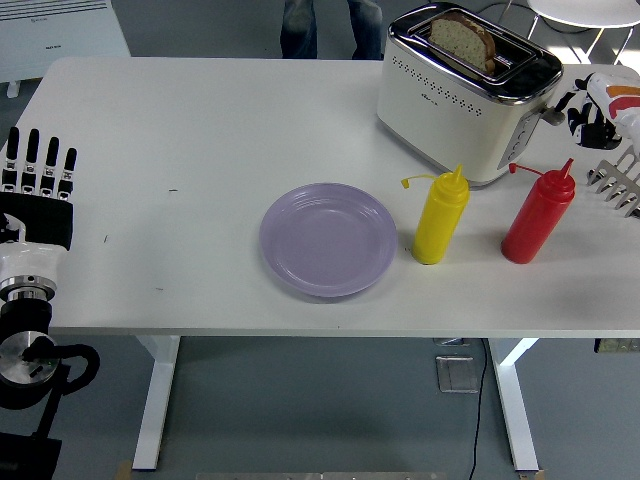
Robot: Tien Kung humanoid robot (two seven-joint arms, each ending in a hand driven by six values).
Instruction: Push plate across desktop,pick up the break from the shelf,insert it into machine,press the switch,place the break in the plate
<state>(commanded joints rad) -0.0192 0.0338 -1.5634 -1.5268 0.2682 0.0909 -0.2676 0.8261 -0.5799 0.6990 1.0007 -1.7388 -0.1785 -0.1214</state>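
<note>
Head view: right hand (590, 108), fingers curled and empty, nears the toaster (468, 92) lever; bread (463, 37) sits in its slot. A misjudged press could topple the red bottle (539, 212) beside the toaster.

A yellow squeeze bottle (440, 220) stands upright on the white tabletop (200, 140), its small cap hanging off to the left of the nozzle on a thin tether. Near it to the right stands a red squeeze bottle (539, 215), also upright, its cap dangling left of the tip the same way. The 2 bottles are apart, with bare surface between them. The tabletop shows a few small dark marks on its left part. At the top left, beyond the far edge, sits a white panel heater (60, 35). At the top centre, a person's legs in blue jeans (318, 27) stand behind the table
</note>
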